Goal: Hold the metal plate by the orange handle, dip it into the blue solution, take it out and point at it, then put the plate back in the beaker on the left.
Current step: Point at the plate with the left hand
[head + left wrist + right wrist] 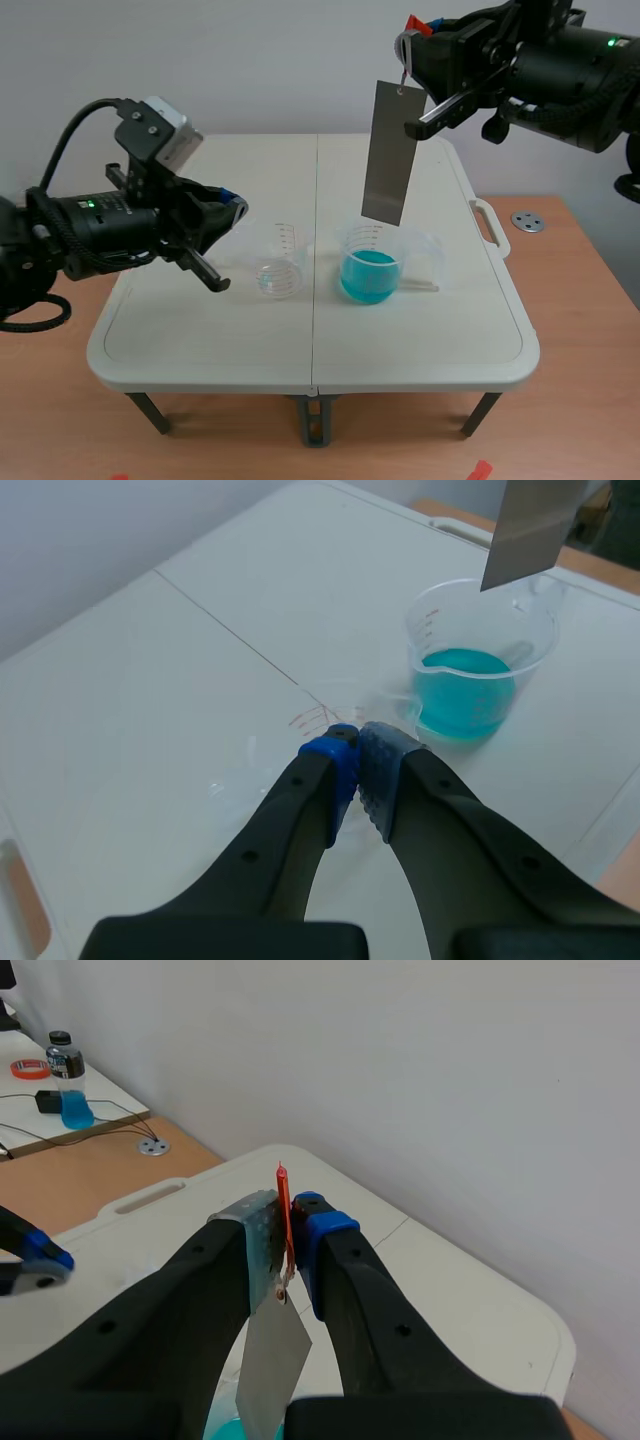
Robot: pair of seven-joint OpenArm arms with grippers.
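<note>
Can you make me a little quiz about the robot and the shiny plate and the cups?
1. True or false: the metal plate is lying flat.
2. Which gripper is shut on the plate's orange handle? A) the left B) the right
3. How many beakers stand on the table?

Key:
1. False. It hangs upright over the beaker of blue solution.
2. B, the right gripper. The left gripper is shut on nothing.
3. Two: that one and the clear beaker beside it.
</note>
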